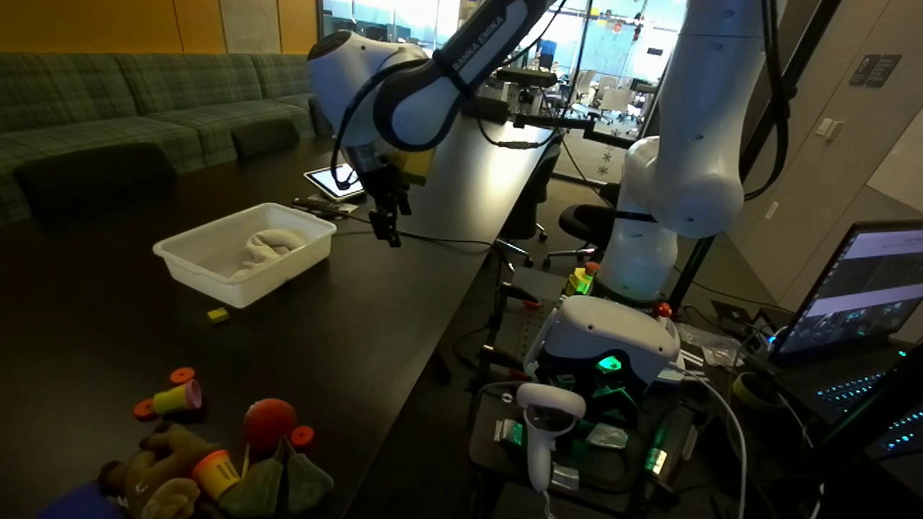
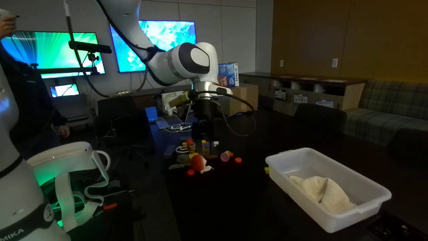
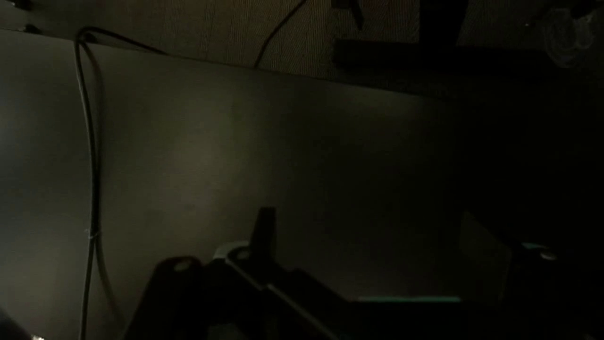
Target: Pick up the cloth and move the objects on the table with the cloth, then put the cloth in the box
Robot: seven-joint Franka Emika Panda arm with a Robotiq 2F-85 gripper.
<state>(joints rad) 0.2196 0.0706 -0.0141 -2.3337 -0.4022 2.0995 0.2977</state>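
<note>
1. Far left in an exterior view: plaid sofa point(image 1: 65, 94) below an orange wall point(image 1: 108, 25), dark chairs point(image 1: 94, 176) in front.
2. Long dark table point(image 1: 382, 310), glossy top. Near end has a stuffed toy point(image 1: 155, 461), a yellow tub point(image 1: 173, 401) on its side, loose orange lids point(image 1: 182, 375), a round red toy point(image 1: 269, 423).
3. Small yellow block point(image 1: 218, 316) on the tabletop, just beside the white box point(image 1: 288, 268).
4. Beyond the box: lit tablet point(image 1: 335, 180). Wrist view has a dark cable point(image 3: 93, 198) across the tabletop.
5. Right of the table: headset point(image 1: 613, 324), hand controller point(image 1: 551, 400), then laptop point(image 1: 851, 295) at far right. Bright glass wall point(image 1: 609, 50) behind.
6. Cloth point(image 1: 274, 244) is bunched on the floor of the box, both exterior views.
7. The gripper point(image 1: 399, 225) hangs over the tabletop, right of the box and outside its rim. Its fingers point(image 2: 214, 149) are spread apart. Cloth sits lower and to the left, well apart from it.
</note>
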